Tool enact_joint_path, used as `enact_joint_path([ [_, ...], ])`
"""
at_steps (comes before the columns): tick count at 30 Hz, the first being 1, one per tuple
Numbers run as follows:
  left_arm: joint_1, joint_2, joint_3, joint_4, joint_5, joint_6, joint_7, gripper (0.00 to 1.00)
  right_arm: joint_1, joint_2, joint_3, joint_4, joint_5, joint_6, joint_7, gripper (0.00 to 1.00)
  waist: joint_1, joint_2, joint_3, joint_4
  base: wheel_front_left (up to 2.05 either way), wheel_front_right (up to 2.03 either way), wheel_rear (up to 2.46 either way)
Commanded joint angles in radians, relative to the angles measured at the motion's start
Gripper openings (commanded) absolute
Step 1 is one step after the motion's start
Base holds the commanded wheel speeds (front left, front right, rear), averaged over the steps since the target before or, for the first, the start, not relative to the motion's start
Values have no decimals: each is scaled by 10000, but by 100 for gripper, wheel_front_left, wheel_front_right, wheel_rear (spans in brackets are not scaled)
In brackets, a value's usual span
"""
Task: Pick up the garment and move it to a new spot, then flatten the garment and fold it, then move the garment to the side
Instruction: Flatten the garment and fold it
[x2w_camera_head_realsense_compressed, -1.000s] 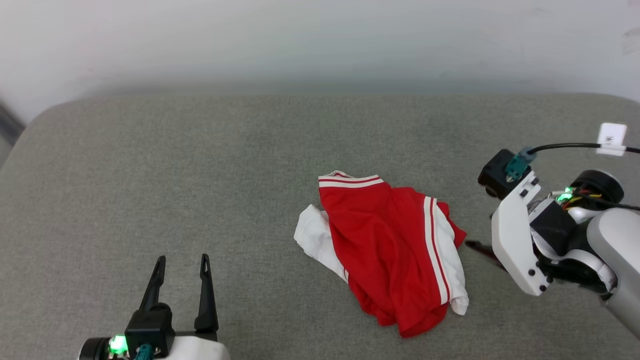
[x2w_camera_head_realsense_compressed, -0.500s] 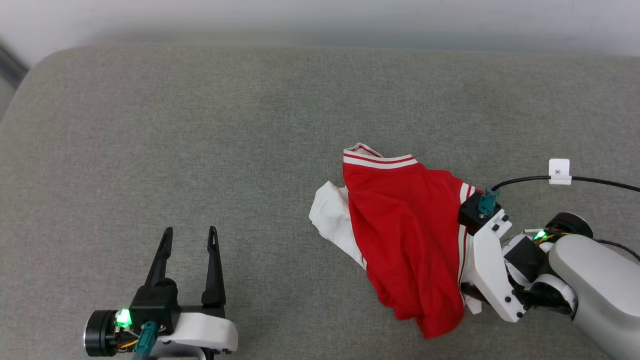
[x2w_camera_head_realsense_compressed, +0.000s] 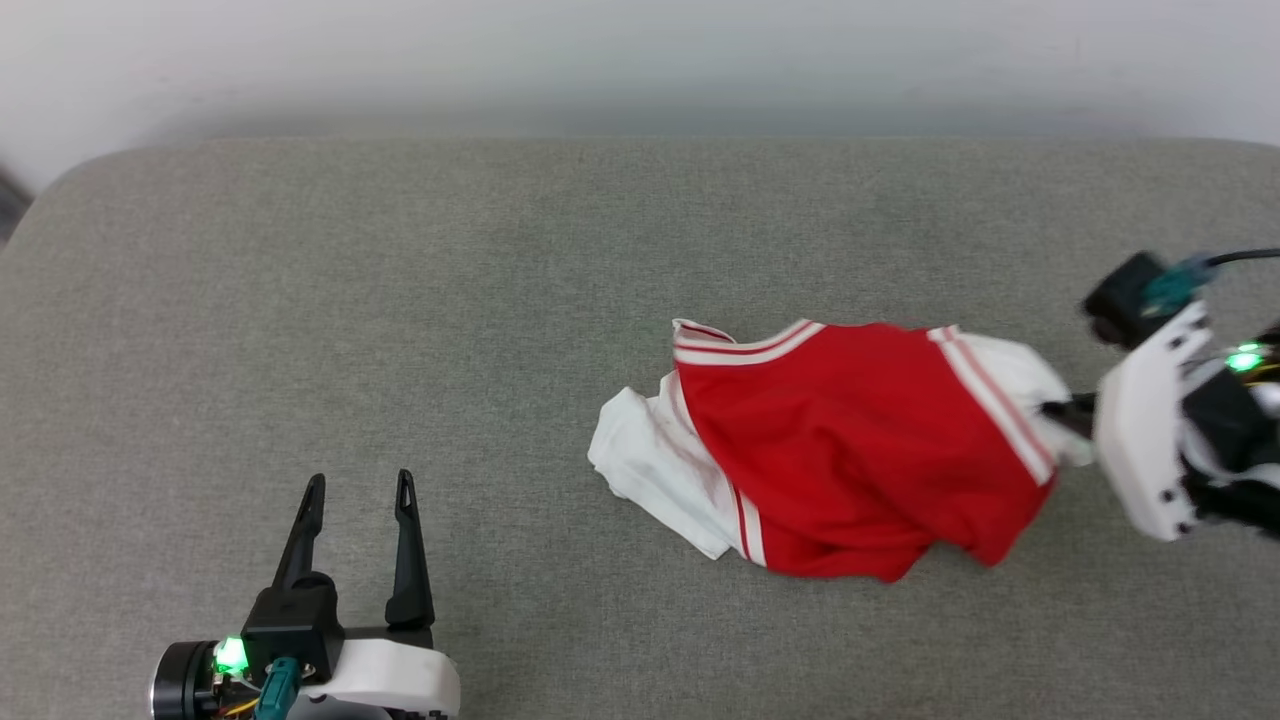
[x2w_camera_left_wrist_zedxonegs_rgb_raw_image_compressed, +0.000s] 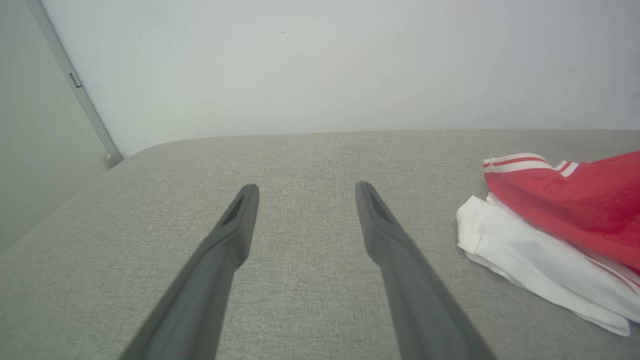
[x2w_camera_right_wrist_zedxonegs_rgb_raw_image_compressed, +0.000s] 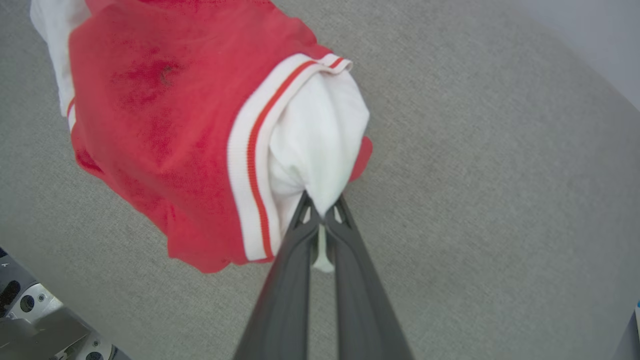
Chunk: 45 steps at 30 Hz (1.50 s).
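The garment (x2w_camera_head_realsense_compressed: 850, 450) is a crumpled red T-shirt with white sleeves and striped trim, lying right of centre on the grey surface. My right gripper (x2w_camera_right_wrist_zedxonegs_rgb_raw_image_compressed: 322, 207) is shut on its white right sleeve (x2w_camera_right_wrist_zedxonegs_rgb_raw_image_compressed: 320, 145), pulling that side up and to the right; in the head view its fingers (x2w_camera_head_realsense_compressed: 1065, 412) meet the sleeve (x2w_camera_head_realsense_compressed: 1015, 375) at the right edge. The other white sleeve (x2w_camera_head_realsense_compressed: 650, 465) rests flat on the left. My left gripper (x2w_camera_head_realsense_compressed: 355, 490) stands open at the lower left, well apart from the shirt, with the garment (x2w_camera_left_wrist_zedxonegs_rgb_raw_image_compressed: 565, 210) at the right in its wrist view.
A wide grey fabric-covered surface (x2w_camera_head_realsense_compressed: 400, 300) carries everything, with its rounded far edge against a pale wall (x2w_camera_head_realsense_compressed: 640, 60). A dark cable (x2w_camera_head_realsense_compressed: 1240, 258) runs off from the right wrist. A grey vertical strip (x2w_camera_left_wrist_zedxonegs_rgb_raw_image_compressed: 75, 80) stands at the far left corner.
The right gripper reached the shirt's right side, shut on the white sleeve and drew it right, stretching the shirt out. The head camera shifted. The left gripper kept still and open.
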Motion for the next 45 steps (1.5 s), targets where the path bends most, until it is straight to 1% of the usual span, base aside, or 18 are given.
enact_joint_path([
  [1, 69, -13, 2, -65, -26, 34, -27, 100, 210, -348, -314, 157, 219, -14, -107, 0, -1, 0, -16, -54, 0, 0, 0],
  [4, 10, -12, -6, -112, -27, 18, -27, 100, 775, -700, -732, 776, 459, -12, -207, 0, -1, 0, 91, -63, 0, 0, 0],
  [7, -98, -12, -27, -94, -19, -15, -27, 100, 1374, -764, -868, 1630, 361, -12, -336, 0, -1, 0, 217, -30, 0, 0, 0],
  [11, -188, -14, -8, -38, 29, -52, -27, 100, 2167, -290, -927, 2544, 541, -12, -487, 0, -1, 0, 308, 1, 0, 0, 0],
  [14, -259, 0, 32, 15, 116, -125, -27, 100, 2430, 120, -1107, 2924, 528, -11, -1019, 0, -1, 0, 288, -21, 0, 0, 0],
  [15, -284, 38, 48, 59, 143, -149, -27, 100, 2361, 198, -1256, 2986, 453, -11, -1315, 43, -1, 0, 252, -48, 0, 0, 0],
  [16, -343, 101, 76, 68, 171, -196, -27, 100, 2266, 220, -1386, 3026, 346, -11, -1583, 100, -1, 0, 206, -73, 0, 0, 0],
  [20, -681, 380, 149, 234, 259, -425, -27, 100, 1988, 225, -2020, 3059, -259, -11, -2967, 100, -1, 0, -45, -178, 0, 0, 0],
  [23, -1129, 716, 137, 417, 328, -671, -27, 100, 1831, 290, -2748, 2967, -938, -12, -4167, 100, -1, 0, -168, -259, 0, 0, 0],
  [28, -2149, 1366, -5, 1115, 386, -1232, -27, 100, 1981, 855, -4386, 2603, -2408, -12, -6057, 100, -1, 0, -311, -422, 0, 0, 0],
  [30, -2686, 1578, -152, 1485, 363, -1479, 140, 100, 2231, 1230, -5053, 2293, -3024, -12, -6578, 100, -1, 0, -315, -472, 0, 0, 0],
  [31, -2686, 1578, -152, 1485, 363, -1479, 140, 100, 2231, 1230, -5053, 2293, -3024, -12, -6578, 100, -1, 0, -315, -472, 0, 0, 0],
  [32, -3011, 1672, -260, 1640, 292, -1611, 345, 100, 2381, 1432, -5386, 2090, -3328, -11, -6770, 100, -1, 0, -304, -493, 0, 0, 0],
  [36, -4206, 2125, -910, 2064, -142, -1969, 1629, 100, 3153, 2301, -6620, 1075, -4587, -12, -7134, 100, -1, 0, -213, -574, 0, 0, 0],
  [38, -4785, 2353, -1449, 2167, -540, -2019, 2462, 100, 3580, 2713, -7125, 474, -5140, -12, -7038, 100, -1, 0, -146, -608, 0, 0, 0],
  [40, -5345, 2632, -2381, 2124, -1348, -2032, 3394, 100, 4008, 3062, -7520, -152, -5666, -11, -6799, 100, -1, 0, -80, -633, 0, 0, 0],
  [45, -6719, 3684, -4698, 1827, -3954, -2031, 6145, 100, 4800, 3784, -8159, -1692, -6448, -12, -6131, 100, -1, 0, 157, -698, 0, 0, 0],
])
